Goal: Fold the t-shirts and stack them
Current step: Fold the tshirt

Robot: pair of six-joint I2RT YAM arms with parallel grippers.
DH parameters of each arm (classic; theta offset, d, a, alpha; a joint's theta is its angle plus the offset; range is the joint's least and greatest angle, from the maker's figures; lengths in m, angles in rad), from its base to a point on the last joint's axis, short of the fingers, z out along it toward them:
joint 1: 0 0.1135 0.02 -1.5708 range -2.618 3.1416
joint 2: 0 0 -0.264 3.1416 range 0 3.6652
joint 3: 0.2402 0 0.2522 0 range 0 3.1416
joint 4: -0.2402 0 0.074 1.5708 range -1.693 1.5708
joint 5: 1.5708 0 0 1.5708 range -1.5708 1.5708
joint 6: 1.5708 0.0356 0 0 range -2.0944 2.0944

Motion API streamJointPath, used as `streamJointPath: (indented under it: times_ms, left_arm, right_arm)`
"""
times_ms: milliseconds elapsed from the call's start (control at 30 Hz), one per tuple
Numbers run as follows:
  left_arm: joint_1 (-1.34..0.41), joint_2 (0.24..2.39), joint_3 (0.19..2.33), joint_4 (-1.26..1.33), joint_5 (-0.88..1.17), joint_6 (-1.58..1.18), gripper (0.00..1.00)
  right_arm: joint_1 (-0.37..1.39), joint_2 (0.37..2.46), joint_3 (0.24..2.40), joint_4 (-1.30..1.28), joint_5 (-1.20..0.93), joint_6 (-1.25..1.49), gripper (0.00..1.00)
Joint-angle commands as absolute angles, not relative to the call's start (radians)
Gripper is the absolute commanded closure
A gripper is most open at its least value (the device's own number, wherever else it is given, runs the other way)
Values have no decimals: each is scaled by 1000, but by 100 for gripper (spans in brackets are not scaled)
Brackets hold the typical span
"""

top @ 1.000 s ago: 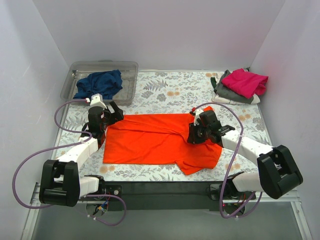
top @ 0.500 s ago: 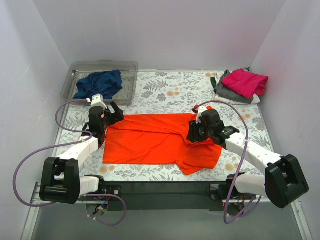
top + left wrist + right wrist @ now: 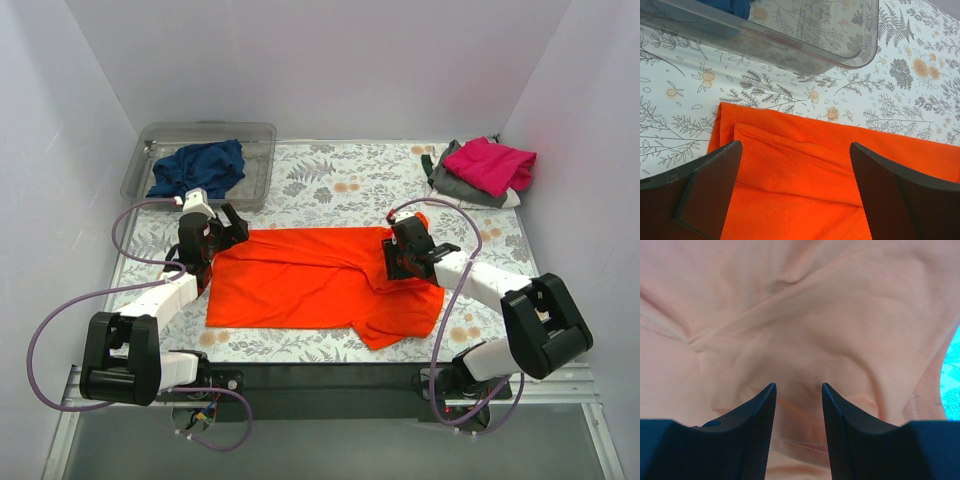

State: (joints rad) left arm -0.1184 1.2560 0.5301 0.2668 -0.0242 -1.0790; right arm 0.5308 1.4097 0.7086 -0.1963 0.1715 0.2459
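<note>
Orange-red t-shirt [image 3: 310, 285] lay spread on the floral table [image 3: 340, 185], its right side rumpled. The left gripper [image 3: 796, 150] hung with jaws spread wide over the shirt's far left corner, grasping nothing. The right gripper [image 3: 798, 387] was released, fingers parted just above the cloth. The navy t-shirt [image 3: 198, 165] sat in the clear tub [image 3: 258, 132]; the magenta t-shirt [image 3: 490, 163] topped the grey t-shirt [image 3: 462, 188].

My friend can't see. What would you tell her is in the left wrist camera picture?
An orange shirt lies flat on a flowery table, its corner showing between the left gripper's two wide-open dark fingers. Behind it stands a clear plastic tub with a bit of blue cloth inside.
</note>
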Motion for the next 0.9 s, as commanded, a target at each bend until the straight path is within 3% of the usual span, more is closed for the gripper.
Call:
streamJointPath:
  times_ms: [0, 467, 633, 867]
  left_arm:
    - [-121, 1238, 522, 279, -18, -1075, 18]
    - [-121, 1249, 525, 284, -18, -1077, 18]
    - [-121, 1252, 525, 284, -25, -1075, 18]
    - [-152, 1339, 595, 252, -124, -1055, 19]
  right_arm:
    - [528, 1355, 690, -213, 230, 287, 63]
    - [528, 1163, 546, -319, 11, 391, 62]
    - [528, 1103, 555, -324, -87, 407, 62]
    - [528, 1109, 672, -302, -54, 347, 62]
